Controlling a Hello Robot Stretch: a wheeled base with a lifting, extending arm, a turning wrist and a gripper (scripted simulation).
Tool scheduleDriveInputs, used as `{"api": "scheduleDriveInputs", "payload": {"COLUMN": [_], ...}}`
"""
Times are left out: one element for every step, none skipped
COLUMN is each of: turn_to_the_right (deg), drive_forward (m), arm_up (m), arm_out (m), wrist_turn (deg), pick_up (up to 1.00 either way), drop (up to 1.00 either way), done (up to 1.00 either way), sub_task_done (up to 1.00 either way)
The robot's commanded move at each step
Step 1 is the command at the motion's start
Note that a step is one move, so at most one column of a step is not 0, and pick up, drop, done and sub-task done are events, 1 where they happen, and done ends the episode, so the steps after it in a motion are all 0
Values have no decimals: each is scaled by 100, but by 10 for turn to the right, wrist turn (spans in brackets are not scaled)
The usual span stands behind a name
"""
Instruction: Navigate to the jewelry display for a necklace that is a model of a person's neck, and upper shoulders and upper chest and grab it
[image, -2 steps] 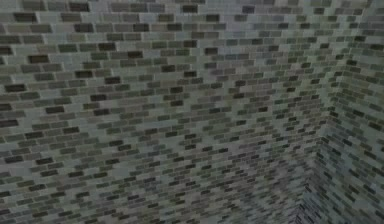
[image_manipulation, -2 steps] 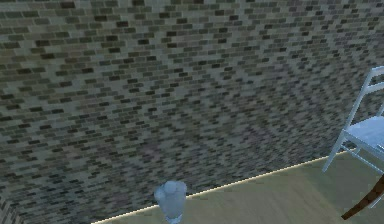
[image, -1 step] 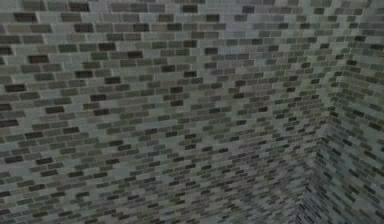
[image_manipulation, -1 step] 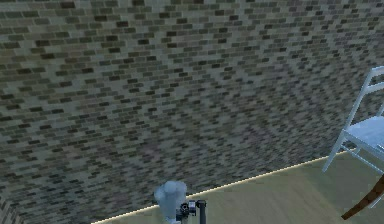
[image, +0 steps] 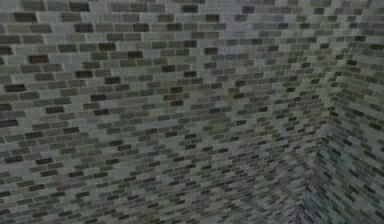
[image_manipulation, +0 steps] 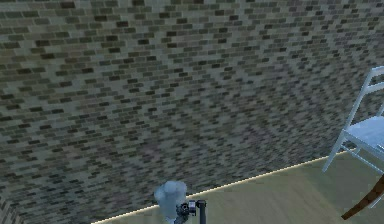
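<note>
Facing a grey-and-brown brick wall (image: 150, 100) at close range, the robot looks to be either searching or closing on the grab, and which of the two is hard to judge. In the forward view the brickwork runs to an inner corner at the lower right, where a second brick face turns off. In the arm side view a like brick wall rises on the far side and meets a pale wooden floor (image_manipulation: 290, 200) along a cream skirting strip (image_manipulation: 260, 178). At the near edge, about the middle, stands the small dark claw (image_manipulation: 184, 211). Right against it on its left is a pale grey rounded shape (image_manipulation: 170, 195), too vague to name. Its colour and bulk could suit the neck-and-shoulders jewelry display, but I cannot tell that, nor whether it rests on the floor or hangs from the claw. So I cannot tell whether the claw holds anything, and its state cannot be read either. At the right a pale blue slatted chair (image_manipulation: 368, 125) stands on the floor, with a dark curved bar (image_manipulation: 365, 205) nearer. If the grey shape is the display, the next move calls for raising it clear of the floor to prove the grasp; if not, the base should turn away from the wall and corner to look over the rest of the room
</note>
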Motion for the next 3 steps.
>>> {"api": "scheduleDriveInputs", "payload": {"turn_to_the_right": [0, 0, 0], "drive_forward": [0, 0, 0], "arm_up": [0, 0, 0], "arm_out": [0, 0, 0], "wrist_turn": [450, 450, 90], "pick_up": [0, 0, 0], "drop": [0, 0, 0], "done": [0, 0, 0], "sub_task_done": [0, 0, 0]}}
